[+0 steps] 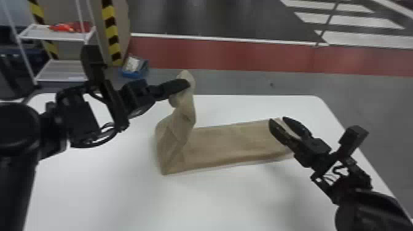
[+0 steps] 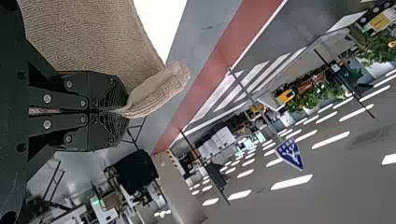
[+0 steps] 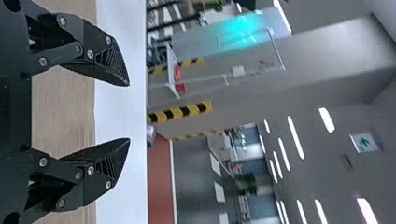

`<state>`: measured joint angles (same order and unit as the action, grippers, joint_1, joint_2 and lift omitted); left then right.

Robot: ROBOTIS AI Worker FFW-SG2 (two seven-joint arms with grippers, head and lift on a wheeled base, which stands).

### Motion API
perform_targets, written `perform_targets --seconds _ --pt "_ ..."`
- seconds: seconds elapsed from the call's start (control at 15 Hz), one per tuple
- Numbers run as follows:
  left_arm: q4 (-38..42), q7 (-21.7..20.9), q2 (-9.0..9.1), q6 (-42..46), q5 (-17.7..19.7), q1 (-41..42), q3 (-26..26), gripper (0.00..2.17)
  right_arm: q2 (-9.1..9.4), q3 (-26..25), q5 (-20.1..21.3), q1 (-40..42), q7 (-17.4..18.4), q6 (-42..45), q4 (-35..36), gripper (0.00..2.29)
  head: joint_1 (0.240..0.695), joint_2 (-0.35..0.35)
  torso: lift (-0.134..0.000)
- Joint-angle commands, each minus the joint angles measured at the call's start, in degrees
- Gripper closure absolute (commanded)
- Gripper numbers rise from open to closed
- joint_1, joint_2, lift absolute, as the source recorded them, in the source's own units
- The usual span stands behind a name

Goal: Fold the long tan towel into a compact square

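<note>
Left gripper (image 1: 185, 83), upper centre of the head view: fingers closed together on a raised part of the tan towel (image 1: 224, 144). In the left wrist view the two fingers (image 2: 112, 91) meet, with a fold of cloth pinched between them and a short flap protruding past the tips. The left arm (image 1: 18, 132) enters at the left edge of the head view, its wrist levelled toward the centre and its gripper pointing rightward and slightly upward.

Right gripper (image 1: 278, 119), right of centre: fingers spread well apart (the right wrist view shows the gap plainly), with nothing held between them. It lies over the towel's right end in the head view; neither finger touches the cloth. The right arm (image 1: 368, 209) rises from the lower right corner, slanting toward the upper left.

The towel occupies the middle of the frame. Its long, flat portion extends rightward across the table (image 1: 184, 202); its left portion stands up in a creased, twisted column to the left gripper, above a pointed lower left corner.

Beyond the table's far edge, upper left, stand a white rack (image 1: 58, 38) bearing red items (image 1: 70, 27) and, beside it, a blue box (image 1: 135, 72). A red floor band (image 1: 245, 58) crosses the upper part, with white floor stripes (image 1: 362, 38) at the upper right.
</note>
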<state>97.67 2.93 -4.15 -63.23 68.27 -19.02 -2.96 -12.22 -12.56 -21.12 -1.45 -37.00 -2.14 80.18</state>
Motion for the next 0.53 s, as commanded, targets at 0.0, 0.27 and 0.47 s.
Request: perform_targets --seconds 0.0,0.27,0.47 --pt "0.1 0.8 2.83 3.9 -4.6 1.4 3.1 1.71 -3.07 -11.7 -5.7 2.5 -0.5 0.8 0.1 0.05 0.648 -0.258 -0.124" --pt "-0.7 3.3 4.30 10.0 -12.8 2.8 10.0 1.71 -6.41 -17.1 -8.2 4.8 -3.3 2.2 -3.5 0.06 0.631 -0.350 -0.124" --pt "-4.4 6.8 4.30 26.7 -15.4 3.5 18.0 1.71 -6.41 -17.9 -8.2 4.8 -4.9 4.8 -6.8 0.06 0.650 -0.350 -0.124"
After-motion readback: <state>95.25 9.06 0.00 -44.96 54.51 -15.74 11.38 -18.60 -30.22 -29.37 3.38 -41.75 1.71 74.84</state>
